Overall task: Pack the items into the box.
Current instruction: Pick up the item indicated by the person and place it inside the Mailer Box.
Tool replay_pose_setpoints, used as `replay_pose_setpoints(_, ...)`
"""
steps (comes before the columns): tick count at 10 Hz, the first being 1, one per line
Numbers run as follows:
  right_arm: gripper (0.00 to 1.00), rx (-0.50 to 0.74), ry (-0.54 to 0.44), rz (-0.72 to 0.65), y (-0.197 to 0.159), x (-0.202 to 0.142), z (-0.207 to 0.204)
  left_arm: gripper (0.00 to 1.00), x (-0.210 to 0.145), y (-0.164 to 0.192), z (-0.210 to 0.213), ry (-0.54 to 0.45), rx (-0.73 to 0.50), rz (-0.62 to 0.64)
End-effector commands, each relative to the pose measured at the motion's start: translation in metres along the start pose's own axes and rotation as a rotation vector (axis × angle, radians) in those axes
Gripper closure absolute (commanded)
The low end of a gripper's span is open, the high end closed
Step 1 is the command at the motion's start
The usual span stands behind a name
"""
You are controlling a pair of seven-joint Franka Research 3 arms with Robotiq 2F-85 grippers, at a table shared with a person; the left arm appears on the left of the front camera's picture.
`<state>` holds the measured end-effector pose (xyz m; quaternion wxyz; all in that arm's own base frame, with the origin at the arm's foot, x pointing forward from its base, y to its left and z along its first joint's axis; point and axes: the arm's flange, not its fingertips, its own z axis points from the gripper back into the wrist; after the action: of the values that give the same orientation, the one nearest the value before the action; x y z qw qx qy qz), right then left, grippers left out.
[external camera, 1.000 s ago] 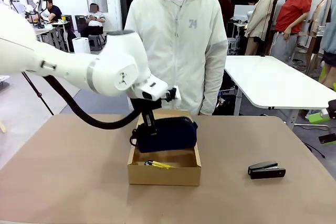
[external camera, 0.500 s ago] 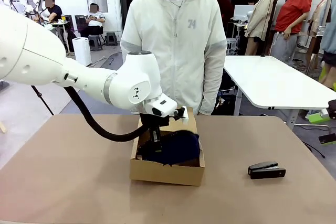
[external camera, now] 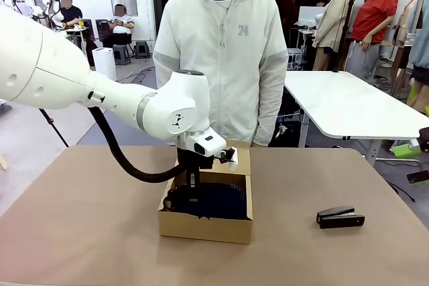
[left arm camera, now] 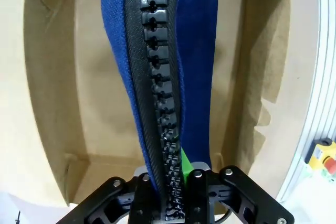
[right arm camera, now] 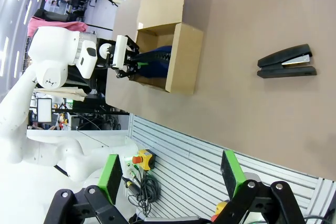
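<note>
The left pincer (external camera: 192, 197) is clenched on the zipper edge of the navy pouch (external camera: 218, 201) and points straight down into the open cardboard box (external camera: 204, 228). The pouch lies inside the box, stretching away from this pincer toward the robot's right. The black stapler (external camera: 340, 217) lies on the tabletop (external camera: 87, 226) well to that pincer's right, outside the box. The right pincer (right arm camera: 170, 177) hangs released, jaws wide, above the tabletop, the stapler beyond its fingers.

The pouch (left arm camera: 198, 51) is coarse woven cloth with a black plastic zipper (left arm camera: 160, 77), the box (external camera: 204, 227) matt brown cardboard, the stapler (external camera: 340, 218) smooth black plastic, the worktop (external camera: 87, 219) matt.
</note>
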<state>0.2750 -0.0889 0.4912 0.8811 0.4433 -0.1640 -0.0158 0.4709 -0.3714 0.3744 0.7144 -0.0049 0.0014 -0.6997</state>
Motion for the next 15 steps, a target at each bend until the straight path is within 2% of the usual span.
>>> replay_pose_setpoints(1, 0.0, -0.005, 0.004, 0.019, -0.001, -0.002, 0.001, 1.0, 0.003, 0.004, -0.001, 0.0, -0.005, -0.012)
replay_pose_setpoints(2, 0.0, -0.005, 0.004, 0.019, -0.001, -0.002, 0.001, 1.0, 0.003, 0.004, -0.002, -0.009, -0.01, -0.019)
replay_pose_setpoints(3, 0.0, -0.005, 0.004, 0.019, -0.001, -0.002, 0.001, 0.61, 0.002, 0.004, -0.001, -0.031, -0.024, -0.028)
replay_pose_setpoints(4, 0.0, -0.005, 0.004, 0.019, -0.001, -0.002, 0.001, 0.03, 0.001, 0.004, 0.001, -0.042, -0.028, -0.027)
replay_pose_setpoints(5, 0.0, -0.005, 0.004, 0.019, -0.001, -0.002, 0.001, 0.0, 0.0, 0.003, 0.004, -0.054, -0.017, -0.027)
replay_pose_setpoints(8, 0.0, -0.005, 0.004, 0.019, -0.001, -0.002, 0.001, 0.0, -0.009, -0.002, 0.026, -0.121, 0.027, 0.003)
replay_pose_setpoints(10, 0.0, -0.005, 0.004, 0.019, -0.001, -0.002, 0.001, 0.0, -0.029, -0.013, 0.064, -0.184, 0.087, 0.082)
replay_pose_setpoints(11, 0.0, -0.005, 0.004, 0.019, -0.001, -0.002, 0.001, 0.0, -0.044, -0.019, 0.087, -0.233, 0.071, 0.117)
replay_pose_setpoints(13, 0.0, -0.005, 0.004, 0.019, -0.001, -0.002, 0.001, 0.0, -0.102, -0.02, 0.133, -0.328, -0.124, 0.32)
replay_pose_setpoints(14, 0.0, -0.005, 0.004, 0.019, -0.001, -0.002, 0.001, 0.0, -0.137, -0.019, 0.148, -0.47, -0.16, 0.457)
replay_pose_setpoints(15, 0.0, -0.005, 0.004, 0.019, -0.001, -0.002, 0.001, 0.0, -0.188, -0.023, 0.158, -0.563, -0.184, 0.617)
